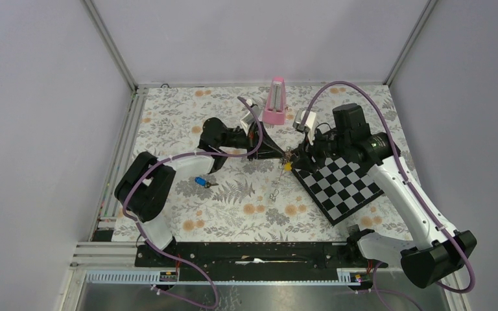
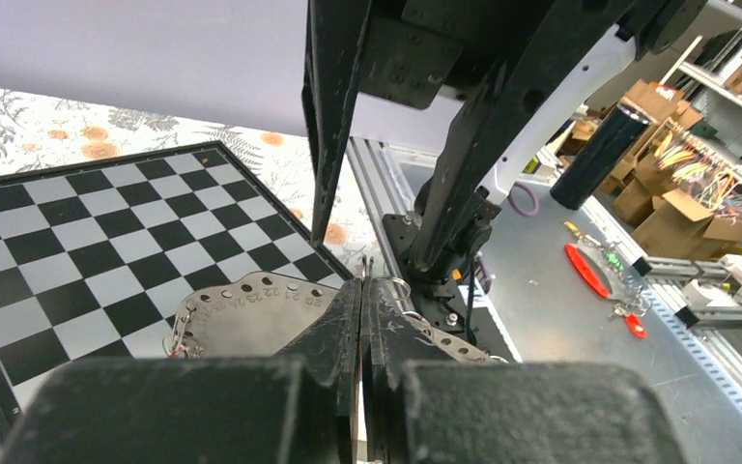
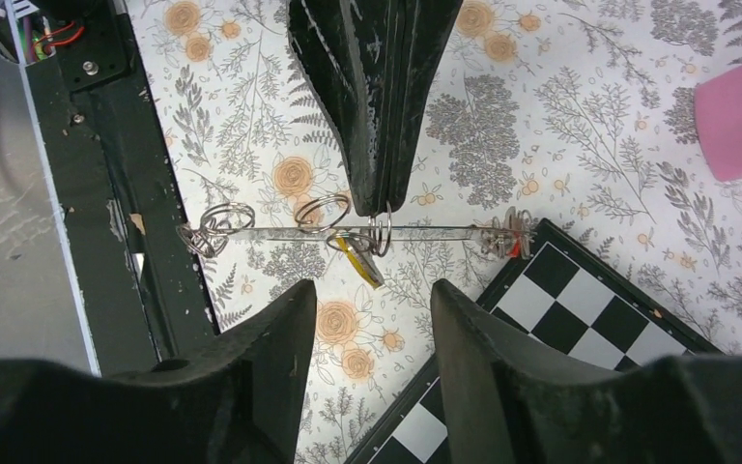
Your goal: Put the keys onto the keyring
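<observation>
- Step: yellow key [image 3: 365, 266] seemingly hangs from the keyring [image 3: 280, 230], which the left gripper [image 3: 385, 205] pinches, fully closed, above the table [image 3: 580, 126].
- Right gripper [image 3: 372, 319] gapes empty just beside it.
- Next, likely: grasp the keyring with the right gripper.

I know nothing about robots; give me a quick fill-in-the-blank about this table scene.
The lone key on the table has a ___ head.
The left gripper is ___ on the keyring.
The hanging key is ___.
The right gripper is ___.
Missing words: blue, shut, yellow, open.
</observation>
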Motion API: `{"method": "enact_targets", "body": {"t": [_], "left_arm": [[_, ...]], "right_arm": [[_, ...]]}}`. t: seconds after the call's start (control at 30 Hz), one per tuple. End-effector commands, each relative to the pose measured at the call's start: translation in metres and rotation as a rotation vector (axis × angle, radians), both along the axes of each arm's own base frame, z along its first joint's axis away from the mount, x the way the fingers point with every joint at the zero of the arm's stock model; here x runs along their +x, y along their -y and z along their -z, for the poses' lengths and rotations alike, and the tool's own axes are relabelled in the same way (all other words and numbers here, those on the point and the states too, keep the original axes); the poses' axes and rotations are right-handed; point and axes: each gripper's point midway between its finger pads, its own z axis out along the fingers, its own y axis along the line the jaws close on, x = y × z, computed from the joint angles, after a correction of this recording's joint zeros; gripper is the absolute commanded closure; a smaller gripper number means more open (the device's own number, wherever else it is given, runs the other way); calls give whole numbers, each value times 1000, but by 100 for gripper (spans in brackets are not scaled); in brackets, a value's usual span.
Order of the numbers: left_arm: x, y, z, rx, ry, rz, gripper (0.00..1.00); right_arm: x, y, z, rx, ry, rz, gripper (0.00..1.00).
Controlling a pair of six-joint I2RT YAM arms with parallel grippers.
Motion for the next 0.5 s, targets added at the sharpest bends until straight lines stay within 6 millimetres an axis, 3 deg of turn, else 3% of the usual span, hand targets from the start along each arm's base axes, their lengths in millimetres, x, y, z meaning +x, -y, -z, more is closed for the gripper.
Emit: {"method": "enact_targets", "body": {"t": [0.0,0.13,0.23,0.3,0.47], "left_arm": [[-7,-6,-40,-125,47,-25,100],[-8,-8,-42,-144,19,-32,100],[-7,-8,-44,-155,-1,-41,100],[-7,-9,-45,-162,-9,-46,100],[-6,-10,-46,-173,-28,-68,100]], "right_arm": [[-9,-9,-6,57,25,-74,44],[-12,-15,-8,90,23,-111,42],[-12,-18,-7,105,19,-128,46],[-13,-20,-7,118,17,-139,53],[-14,-22,-5,131,10,-142,83]]}}
